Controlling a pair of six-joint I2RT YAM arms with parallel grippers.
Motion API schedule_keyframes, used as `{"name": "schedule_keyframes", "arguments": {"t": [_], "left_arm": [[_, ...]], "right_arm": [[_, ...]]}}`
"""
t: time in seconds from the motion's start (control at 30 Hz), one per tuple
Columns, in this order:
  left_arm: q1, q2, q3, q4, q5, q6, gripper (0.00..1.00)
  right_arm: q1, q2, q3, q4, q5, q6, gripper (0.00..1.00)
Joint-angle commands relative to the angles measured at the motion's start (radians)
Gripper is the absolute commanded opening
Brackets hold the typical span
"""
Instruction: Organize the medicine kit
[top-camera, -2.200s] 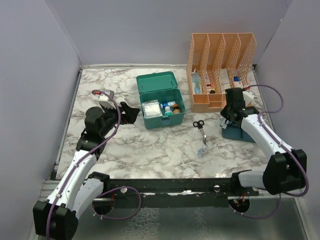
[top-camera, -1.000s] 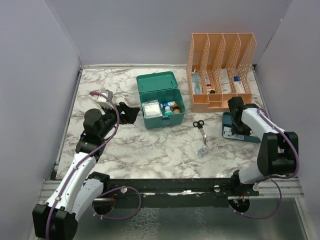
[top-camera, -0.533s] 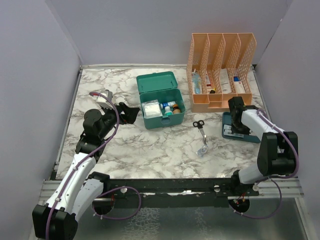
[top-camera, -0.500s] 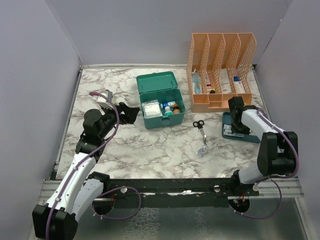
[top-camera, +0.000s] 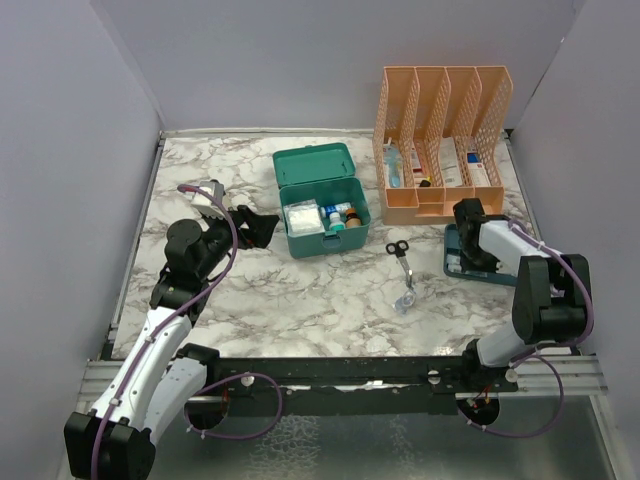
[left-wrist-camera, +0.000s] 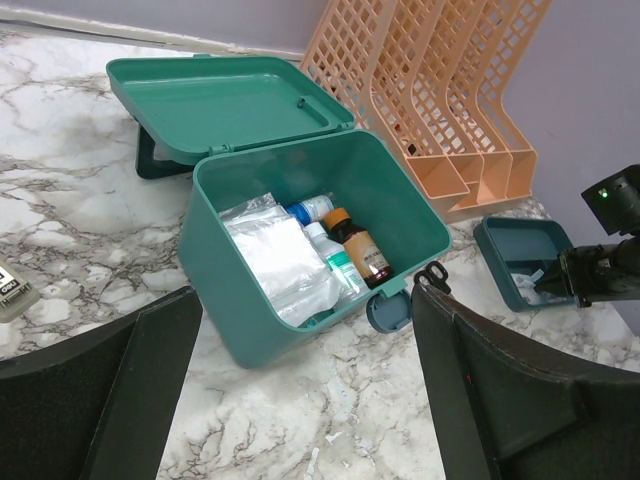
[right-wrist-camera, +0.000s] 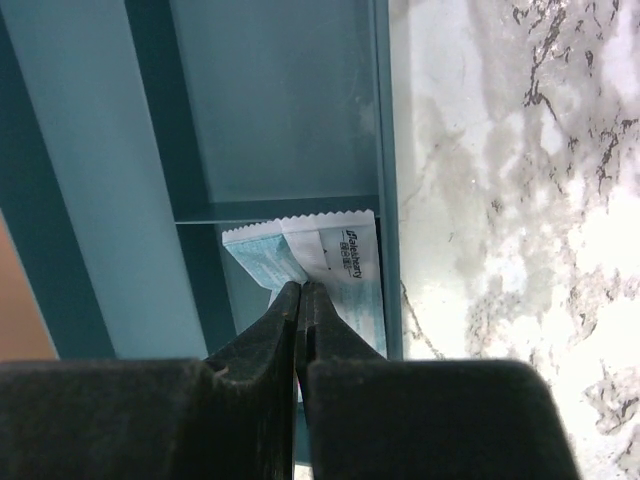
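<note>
The teal medicine kit (top-camera: 320, 205) stands open at mid-table, lid leaning back. It holds a clear plastic packet (left-wrist-camera: 275, 265) and small bottles (left-wrist-camera: 345, 245). My left gripper (top-camera: 262, 225) is open and empty just left of the kit; in the left wrist view the gripper (left-wrist-camera: 305, 330) frames the kit's front wall (left-wrist-camera: 240, 320). My right gripper (top-camera: 462, 260) points down into the dark-blue tray (top-camera: 495, 272). In the right wrist view it (right-wrist-camera: 300, 288) is shut, its tips pinching a white and blue sachet (right-wrist-camera: 345, 255) lying in a tray compartment (right-wrist-camera: 270, 100).
The orange mesh file organizer (top-camera: 440, 140) stands behind the tray with boxes and bottles in it. Black-handled scissors (top-camera: 398, 250) and a small clear item (top-camera: 405, 300) lie between kit and tray. A small white object (top-camera: 208, 193) lies at far left.
My right gripper has drawn back over the dark-blue tray and come down into it with the sachet. The left arm has barely moved.
</note>
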Motion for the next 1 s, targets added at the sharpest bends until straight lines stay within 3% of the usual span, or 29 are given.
{"name": "schedule_keyframes", "arguments": {"t": [0.0, 0.43, 0.97], "left_arm": [[-0.006, -0.014, -0.011, 0.026, -0.009, 0.000, 0.89], [-0.006, -0.017, -0.016, 0.032, -0.012, -0.003, 0.89], [-0.005, -0.015, -0.015, 0.026, -0.021, 0.001, 0.89]], "right_arm": [[-0.006, 0.014, -0.024, 0.044, -0.027, -0.043, 0.01], [-0.002, 0.015, -0.055, 0.124, -0.249, -0.244, 0.01], [0.176, 0.012, -0.071, 0.098, -0.264, -0.268, 0.01]]}}
